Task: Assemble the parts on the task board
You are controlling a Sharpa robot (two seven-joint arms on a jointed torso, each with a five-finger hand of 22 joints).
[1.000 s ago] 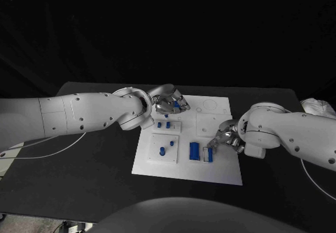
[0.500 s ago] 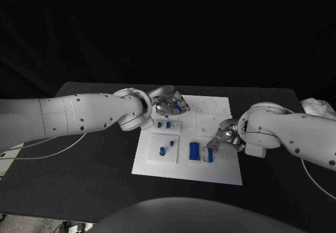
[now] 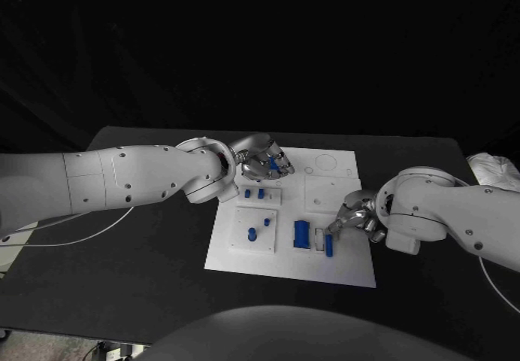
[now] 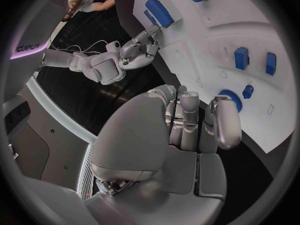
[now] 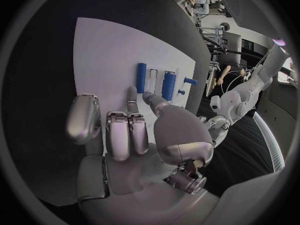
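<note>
The white task board (image 3: 345, 263) lies mid-table. My left hand (image 3: 264, 162) hovers over its far left corner and grips a round blue part (image 3: 276, 160), which shows at the fingertips (image 4: 232, 97) in the left wrist view. My right hand (image 3: 355, 216) is at the board's right side, fingertips pinching the far end of a narrow blue bar (image 3: 328, 245) (image 5: 141, 77). The bar lies just right of a pale empty slot (image 3: 318, 241). A wide blue block (image 3: 301, 235) (image 5: 169, 85) sits left of that slot. Small blue pieces (image 3: 248, 193) stand in the left plates.
Two more small blue parts (image 3: 252, 233) sit in the near left plate. Round and square outlines mark the board's far right area (image 3: 325, 161). Black tabletop (image 3: 141, 248) surrounds the board, with a cable (image 3: 65, 235) at the left.
The right hand has moved slightly, and the narrow blue bar has shifted with it, out of its slot to the right. The left hand has barely moved.
</note>
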